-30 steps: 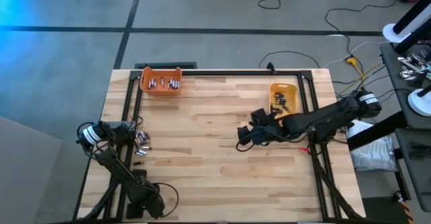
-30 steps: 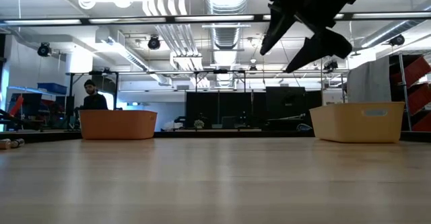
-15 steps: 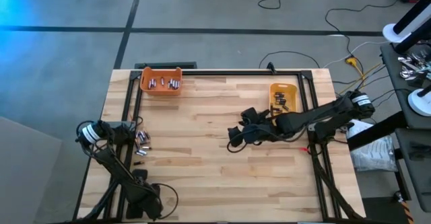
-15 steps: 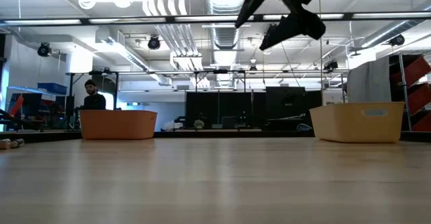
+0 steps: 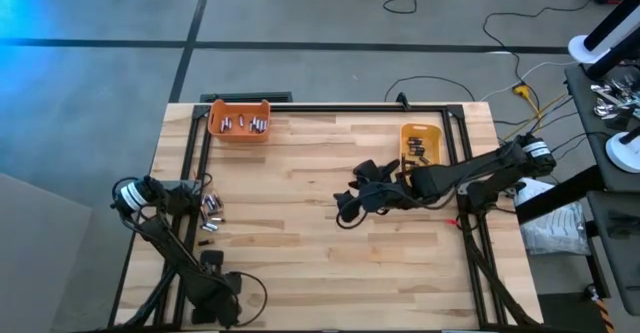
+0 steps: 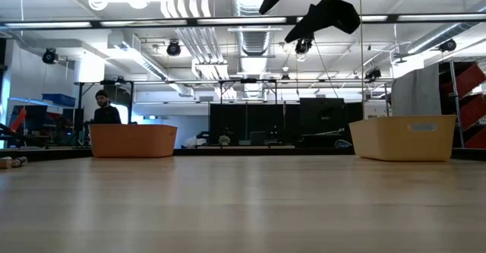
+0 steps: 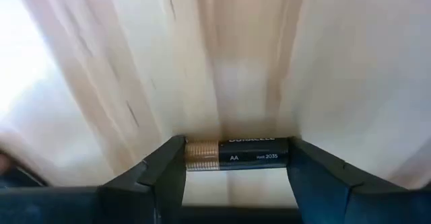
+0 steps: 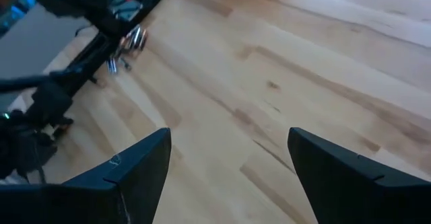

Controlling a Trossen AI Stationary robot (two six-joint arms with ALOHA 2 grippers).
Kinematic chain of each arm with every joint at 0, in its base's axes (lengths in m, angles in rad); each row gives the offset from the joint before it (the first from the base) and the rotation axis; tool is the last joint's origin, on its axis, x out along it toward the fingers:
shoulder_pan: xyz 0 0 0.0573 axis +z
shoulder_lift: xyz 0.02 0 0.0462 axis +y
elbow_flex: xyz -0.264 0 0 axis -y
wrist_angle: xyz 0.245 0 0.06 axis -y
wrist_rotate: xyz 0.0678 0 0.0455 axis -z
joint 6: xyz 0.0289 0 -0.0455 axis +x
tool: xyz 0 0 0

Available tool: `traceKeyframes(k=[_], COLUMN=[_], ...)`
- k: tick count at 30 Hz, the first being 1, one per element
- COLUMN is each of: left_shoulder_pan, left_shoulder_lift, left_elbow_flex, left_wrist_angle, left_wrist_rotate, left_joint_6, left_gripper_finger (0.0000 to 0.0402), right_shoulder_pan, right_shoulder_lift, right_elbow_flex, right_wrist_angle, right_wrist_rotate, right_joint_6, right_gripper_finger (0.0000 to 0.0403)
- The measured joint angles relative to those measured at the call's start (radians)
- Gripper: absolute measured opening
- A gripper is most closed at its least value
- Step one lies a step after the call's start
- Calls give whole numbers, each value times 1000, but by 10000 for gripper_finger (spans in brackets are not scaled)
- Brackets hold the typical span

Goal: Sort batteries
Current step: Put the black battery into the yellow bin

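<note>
A dark AA battery with a copper-coloured end (image 7: 236, 155) is held endwise between the two dark fingers of the left gripper (image 7: 236, 177), whose jaws are closed against its two ends, with the pale wooden table (image 7: 222, 62) showing beyond it. In the high view the left gripper (image 5: 192, 195) is placed at the table's left edge, on the near side of the loose heap of small silvery and dark batteries (image 5: 210, 210) — the unsorted stock.

The step in hand is judged to be the pick: one cell has been caught near the heap and is about to be lifted. Whether it is already clear of the wood cannot be told.

Farther across the table, well apart from the heap, the right gripper (image 5: 345, 208) is held above the table's middle with its fingers spread wide and nothing between them; in the low view it hangs high over the wood (image 6: 304, 14).

Beyond the heap, at the table's far edge, the orange plastic bin (image 5: 239, 120) is seen with several silvery cells inside, and the yellow plastic bin (image 5: 421, 144) at the far right holds a few dark ones.

For the next move a straight lift is called for, then a carry to the bin of matching cells — probably the yellow one, given the dark casing — with the grip kept firm, since an endwise hold could let the battery slip or pivot out.
</note>
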Motion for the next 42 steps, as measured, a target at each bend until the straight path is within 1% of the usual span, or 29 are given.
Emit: traceKeyframes(k=[2, 6, 9, 12, 15, 17, 20, 22, 25, 28, 31, 34, 38, 42], left_shoulder_pan=[9, 41, 88, 155, 236, 285, 350, 387, 430, 451, 453, 453, 453, 458], left_shoulder_lift=[-3, -10, -44, -96, -164, -204, -240, -251, -254, -254, -256, -256, -256, -256], left_elbow_flex=[23, 76, 112, 141, 186, 227, 309, 378, 495, 613, 710, 773, 815, 828], left_wrist_angle=[-12, -54, -111, -125, -124, -126, -126, -125, -124, -96, -15, 90, 211, 312], left_wrist_rotate=[-56, -233, -357, -469, -604, -715, -888, -996, -1146, -1274, -1339, -1343, -1341, -1336], left_joint_6=[-5, -17, -29, -62, -101, -119, -118, -83, 28, 145, 341, 536, 741, 885], left_gripper_finger=[202, 202, 203, 203, 203, 204, 204, 204, 205, 205, 205, 205, 205, 205], right_shoulder_pan=[9, 35, 56, 84, 110, 118, 119, 107, 67, 15, -31, -75, -112, -120], right_shoulder_lift=[10, 30, 37, 31, 14, 1, -24, -47, -89, -143, -194, -240, -279, -285], right_elbow_flex=[-1, -3, -6, -4, 19, 41, 63, 65, 65, 65, 65, 65, 66, 66], right_wrist_angle=[0, -1, -10, -26, -97, -142, -183, -190, -165, -59, 87, 209, 348, 447], right_wrist_rotate=[-7, -24, -62, -64, -43, -46, -93, -152, -233, -269, -325, -388, -453, -469], right_joint_6=[-16, -64, -116, -141, -121, -82, -52, -59, -73, -57, -65, -49, 8, 78], right_gripper_finger=[293, 297, 295, 289, 281, 277, 272, 272, 278, 284, 289, 290, 281, 267])
